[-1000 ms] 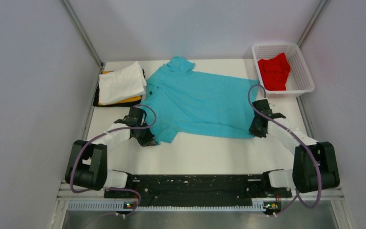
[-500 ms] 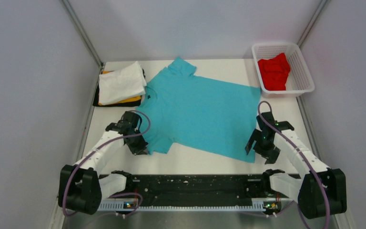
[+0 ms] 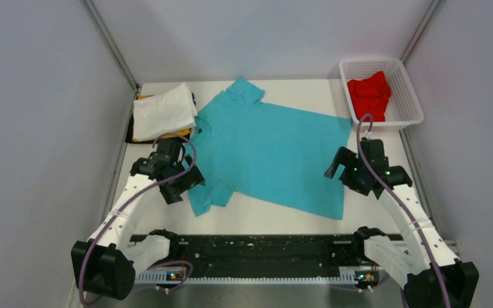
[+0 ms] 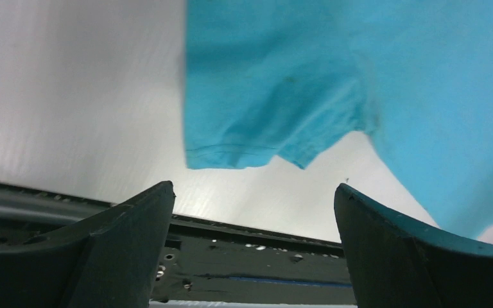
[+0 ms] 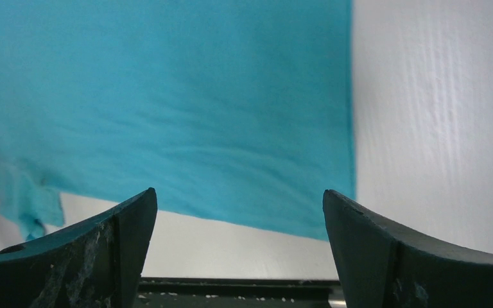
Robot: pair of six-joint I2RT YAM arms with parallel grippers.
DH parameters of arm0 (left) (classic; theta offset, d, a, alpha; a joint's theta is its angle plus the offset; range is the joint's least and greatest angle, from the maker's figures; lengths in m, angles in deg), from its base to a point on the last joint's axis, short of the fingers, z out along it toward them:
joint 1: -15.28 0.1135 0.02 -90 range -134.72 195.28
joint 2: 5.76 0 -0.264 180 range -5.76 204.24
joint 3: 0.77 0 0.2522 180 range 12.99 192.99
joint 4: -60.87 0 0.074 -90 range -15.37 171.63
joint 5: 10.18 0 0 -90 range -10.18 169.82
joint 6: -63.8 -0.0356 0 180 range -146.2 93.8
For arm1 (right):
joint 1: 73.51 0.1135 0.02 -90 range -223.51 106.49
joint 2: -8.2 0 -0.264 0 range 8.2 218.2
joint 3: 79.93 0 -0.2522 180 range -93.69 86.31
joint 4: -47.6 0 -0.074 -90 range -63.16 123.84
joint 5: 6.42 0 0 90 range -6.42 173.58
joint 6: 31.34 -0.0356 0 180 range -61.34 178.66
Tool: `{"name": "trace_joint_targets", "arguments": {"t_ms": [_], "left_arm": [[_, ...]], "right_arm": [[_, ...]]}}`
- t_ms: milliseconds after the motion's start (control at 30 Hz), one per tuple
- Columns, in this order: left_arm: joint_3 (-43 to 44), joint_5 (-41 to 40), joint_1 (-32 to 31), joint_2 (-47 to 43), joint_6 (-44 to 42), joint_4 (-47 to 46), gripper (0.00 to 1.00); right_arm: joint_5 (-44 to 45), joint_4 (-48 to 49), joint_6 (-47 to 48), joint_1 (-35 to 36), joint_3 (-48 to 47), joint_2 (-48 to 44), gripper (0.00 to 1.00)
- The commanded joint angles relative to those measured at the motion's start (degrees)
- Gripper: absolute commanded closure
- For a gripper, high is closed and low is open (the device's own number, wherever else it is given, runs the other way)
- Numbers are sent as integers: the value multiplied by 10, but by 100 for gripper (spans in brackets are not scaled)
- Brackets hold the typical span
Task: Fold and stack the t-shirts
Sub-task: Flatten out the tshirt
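Lying flat on the white table [image 3: 276,218], a turquoise t-shirt [image 3: 269,151].
Left gripper [image 3: 185,185] by its sleeve and right gripper [image 3: 341,174] by its hem gape wide, holding nothing.

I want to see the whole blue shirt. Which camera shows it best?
The top external view: the turquoise t-shirt lies spread out whole there, with both sleeves and the hem showing. The left wrist view catches only one sleeve and some body cloth. The right wrist view shows mostly body cloth and a hem corner.
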Motion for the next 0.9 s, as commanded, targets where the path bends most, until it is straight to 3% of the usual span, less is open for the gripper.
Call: {"name": "trace_joint_targets", "arguments": {"t_ms": [0, 133, 300, 600, 867], "left_arm": [[37, 89, -1, 86, -27, -142, 1], [87, 82, -1, 194, -48, -189, 1], [137, 59, -2, 307, -57, -179, 1], [119, -17, -1, 385, -56, -165, 1], [116, -71, -1, 394, -32, -119, 1]], "right_arm": [[-66, 145, 10, 1, 26, 59, 1], [35, 218, 34, 2, -11, 140, 1], [58, 233, 45, 13, -105, 291, 1], [120, 218, 95, 16, -242, 507, 1], [205, 158, 149, 15, -345, 618, 1]]}}
